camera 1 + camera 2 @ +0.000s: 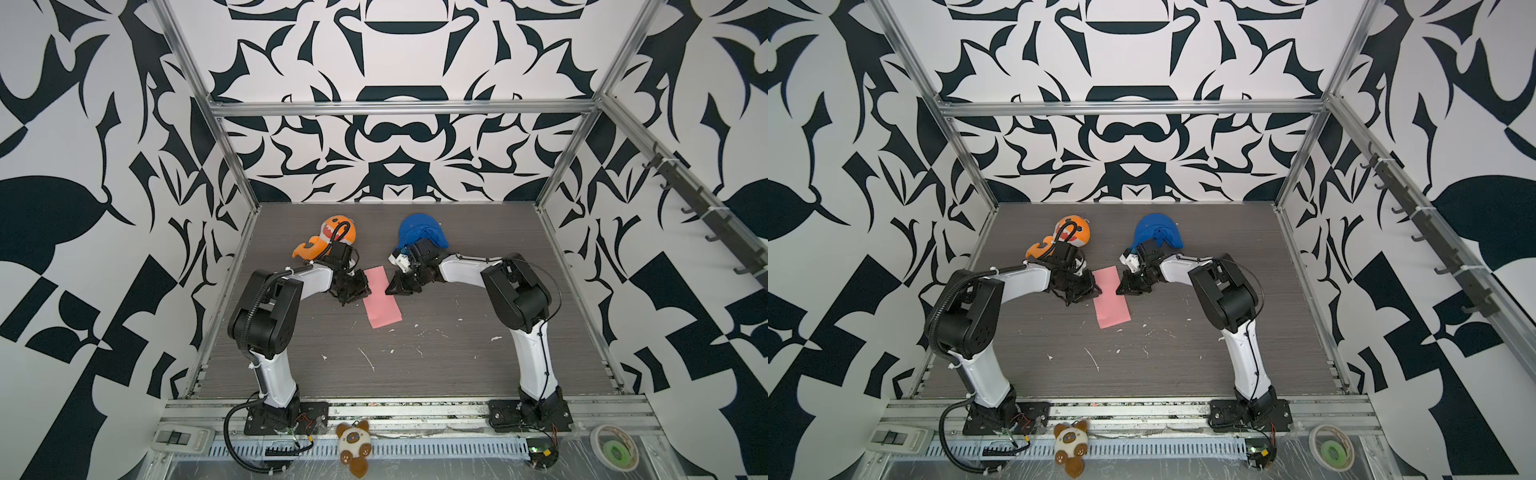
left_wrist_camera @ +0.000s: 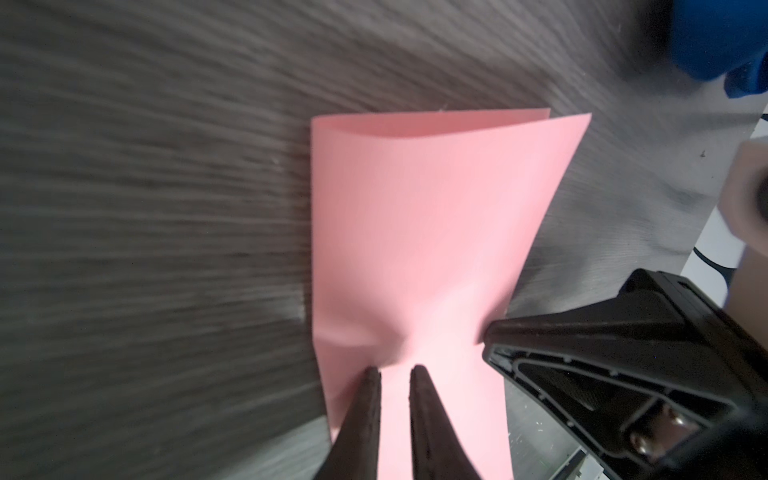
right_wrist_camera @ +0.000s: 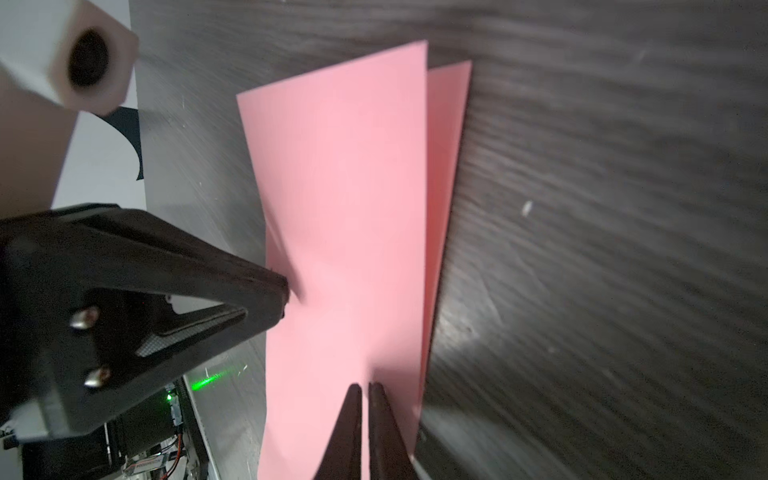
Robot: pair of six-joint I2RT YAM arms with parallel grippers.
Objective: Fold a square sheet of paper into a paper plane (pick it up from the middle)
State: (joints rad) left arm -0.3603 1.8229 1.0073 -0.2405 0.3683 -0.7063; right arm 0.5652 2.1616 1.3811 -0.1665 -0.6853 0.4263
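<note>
The square sheet of paper (image 1: 382,305) (image 1: 1112,305) is pink and lies folded in half as a long rectangle at mid-table. Its two layers gape slightly at the far end (image 2: 415,208) (image 3: 353,187). My left gripper (image 1: 360,291) (image 2: 395,370) points down at the sheet's left edge. Its jaws stand a narrow gap apart, tips on the paper, which puckers just ahead of them. My right gripper (image 1: 390,290) (image 3: 365,385) rests on the right edge, jaws almost together. Each gripper shows in the other's wrist view: right gripper (image 2: 488,332), left gripper (image 3: 284,299). No paper plane is in view.
An orange plush (image 1: 332,237) lies behind the left wrist and a blue cloth lump (image 1: 422,232) behind the right wrist. White scraps dot the dark wood tabletop (image 1: 457,365). A small brown plush (image 1: 353,440), a tape roll (image 1: 615,449) and a white switch box (image 1: 178,438) sit on the front rail.
</note>
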